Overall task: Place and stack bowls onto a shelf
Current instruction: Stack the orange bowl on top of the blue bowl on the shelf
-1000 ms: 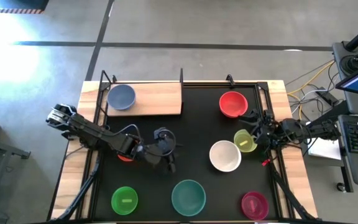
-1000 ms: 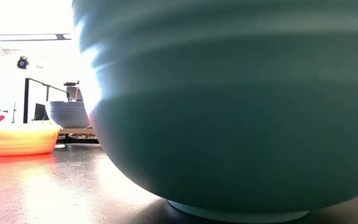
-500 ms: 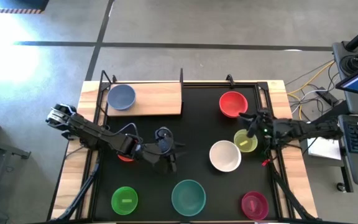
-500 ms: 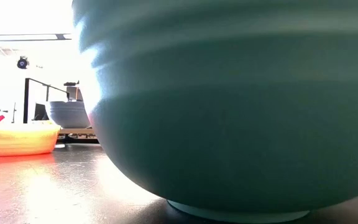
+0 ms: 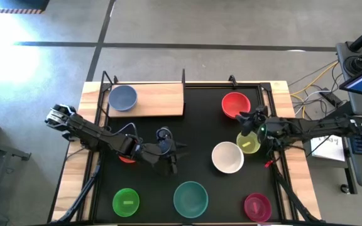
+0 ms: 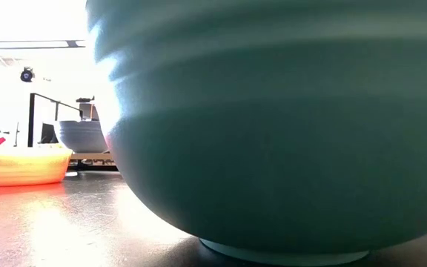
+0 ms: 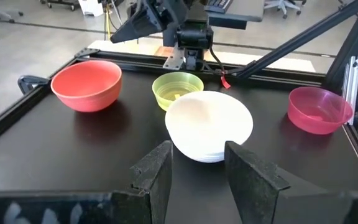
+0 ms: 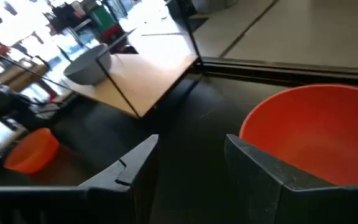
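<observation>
Red bowl [image 8: 316, 134] just beside the right pincer [image 8: 188, 165], parted, empty.

From above, light lies even over my table [image 5: 90, 94], with a washed-out white patch on the floor [image 5: 8, 47] at the upper left. The black mat [image 5: 200, 129] shows only a faint sheen and soft, short shadows under the bowls. Level with the table, the teal bowl [image 6: 288, 126] sits so close it fills the view, dim and soft-edged, while the room behind blows out to white; the orange bowl [image 6: 21, 165] glows and throws a red reflection on the glossy mat. My left wrist picture is crisp and evenly lit. My right wrist picture is blurred, its far background overexposed, the red bowl [image 8: 316, 137] smeared.
</observation>
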`<move>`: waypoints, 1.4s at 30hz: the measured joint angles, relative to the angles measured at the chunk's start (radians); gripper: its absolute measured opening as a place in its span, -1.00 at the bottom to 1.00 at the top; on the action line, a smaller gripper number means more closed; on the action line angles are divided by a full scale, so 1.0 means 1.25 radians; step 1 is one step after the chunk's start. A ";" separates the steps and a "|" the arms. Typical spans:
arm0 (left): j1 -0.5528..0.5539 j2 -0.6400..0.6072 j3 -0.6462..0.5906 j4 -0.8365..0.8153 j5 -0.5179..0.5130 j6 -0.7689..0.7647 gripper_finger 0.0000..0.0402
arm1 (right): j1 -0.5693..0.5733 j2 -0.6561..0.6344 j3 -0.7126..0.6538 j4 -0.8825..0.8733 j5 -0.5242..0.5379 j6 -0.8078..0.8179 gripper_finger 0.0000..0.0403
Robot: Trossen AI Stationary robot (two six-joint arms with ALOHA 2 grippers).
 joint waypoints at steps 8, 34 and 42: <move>0.000 -0.010 0.000 -0.020 0.000 0.025 -0.35 | -0.081 0.144 0.087 -0.091 -0.085 -0.015 -0.15; 0.003 -0.010 0.000 -0.023 -0.001 0.068 -0.35 | -0.316 0.380 0.169 -0.100 -0.318 -0.170 -0.15; 0.003 -0.010 0.000 -0.040 -0.002 0.068 -0.35 | -0.347 0.462 0.175 -0.077 -0.317 -0.203 -0.15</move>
